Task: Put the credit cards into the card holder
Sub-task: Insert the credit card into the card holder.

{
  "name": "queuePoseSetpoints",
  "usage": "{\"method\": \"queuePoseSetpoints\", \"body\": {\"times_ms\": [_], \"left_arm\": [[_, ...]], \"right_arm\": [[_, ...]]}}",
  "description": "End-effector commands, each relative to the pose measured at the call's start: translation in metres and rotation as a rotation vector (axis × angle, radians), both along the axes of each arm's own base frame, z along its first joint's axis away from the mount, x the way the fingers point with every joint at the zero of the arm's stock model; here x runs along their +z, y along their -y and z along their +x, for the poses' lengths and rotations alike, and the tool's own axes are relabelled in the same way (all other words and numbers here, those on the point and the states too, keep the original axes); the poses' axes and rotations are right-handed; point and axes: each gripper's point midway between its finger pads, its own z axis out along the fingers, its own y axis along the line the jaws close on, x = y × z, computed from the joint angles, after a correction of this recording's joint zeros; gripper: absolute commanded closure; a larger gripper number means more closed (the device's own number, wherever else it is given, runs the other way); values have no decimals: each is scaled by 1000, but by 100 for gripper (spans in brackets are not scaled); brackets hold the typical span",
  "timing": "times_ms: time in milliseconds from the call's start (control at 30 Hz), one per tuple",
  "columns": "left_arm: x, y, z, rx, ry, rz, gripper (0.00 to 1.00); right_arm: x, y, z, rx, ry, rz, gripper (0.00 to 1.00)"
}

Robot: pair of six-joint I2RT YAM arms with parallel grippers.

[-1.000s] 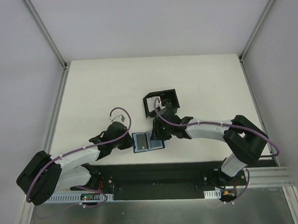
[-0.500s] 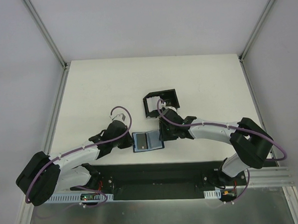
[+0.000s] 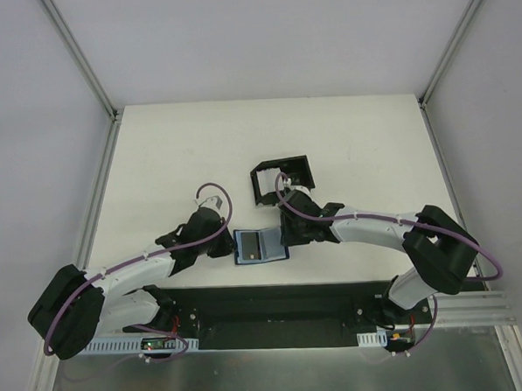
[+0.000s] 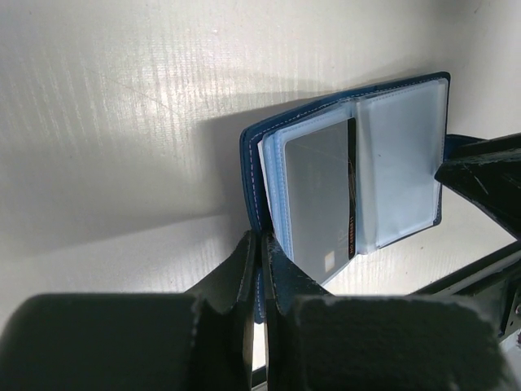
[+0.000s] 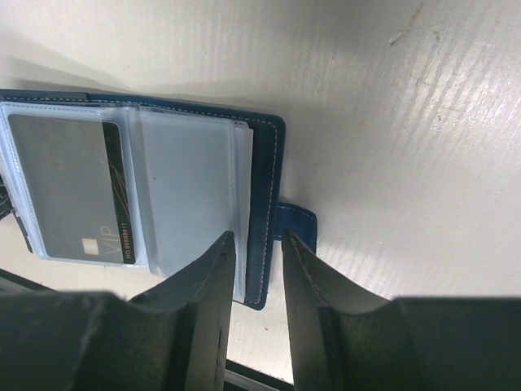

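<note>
Card holder [image 3: 260,246]: lies open on the table [image 3: 180,156] near its front edge, between the two arms, clear sleeves facing up.
Credit card [image 5: 69,187]: one grey card is seated in the left-hand sleeve; the sleeve beside it looks vacant.
Left hand [image 4: 260,269]: closed, pinching the left blue cover at its edge.
Right hand [image 5: 259,269]: fingers slightly parted astride the right cover, beside the snap tab [image 5: 293,221].
Change: over the last second the right arm has eased back from the pages, the left has barely moved, and the spread shows fuller.
Meaning: probably one card is stowed; the holder is likely about to be folded shut.
Black box [image 3: 282,179]: just beyond the holder, contents unclear.
</note>
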Motion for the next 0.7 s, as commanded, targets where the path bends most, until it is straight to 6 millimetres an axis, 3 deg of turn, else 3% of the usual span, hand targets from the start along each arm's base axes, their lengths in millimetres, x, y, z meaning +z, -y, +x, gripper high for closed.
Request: {"method": "queuePoseSetpoints", "body": {"times_ms": [0, 300, 667], "left_arm": [[15, 8, 6, -40, 25, -26, 100], [21, 11, 9, -52, 38, -28, 100], [30, 15, 9, -67, 52, -50, 100]], "right_arm": [[21, -4, 5, 11, 39, 37, 68], [52, -32, 8, 70, 81, 192, 68], [33, -67, -5, 145, -35, 263, 72]]}}
